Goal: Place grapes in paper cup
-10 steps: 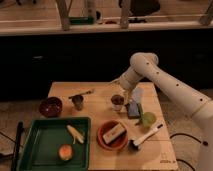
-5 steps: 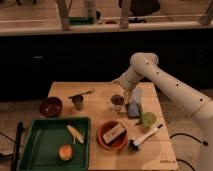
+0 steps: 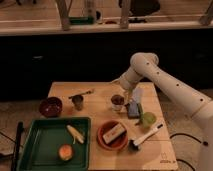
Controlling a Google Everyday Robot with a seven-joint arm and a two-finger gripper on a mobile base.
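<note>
The gripper [image 3: 121,93] hangs just to the right of the paper cup [image 3: 117,103] near the middle of the table [image 3: 100,113], and I can't tell whether it's clamped or let go. The grapes [image 3: 117,99] seem to be the dark reddish clump at the cup's mouth, off to the left of the gripper, not straight beneath it, so I'd judge the next move runs sideways, not just up and down.

Dim, warm light from above turns the pale wooden tabletop [image 3: 98,108] yellowish and leaves the background at 12 o'clock almost black, while the hand [image 3: 123,93], just above the small whitish paper cup [image 3: 117,102] toward 1 o'clock, sits shaded.
</note>
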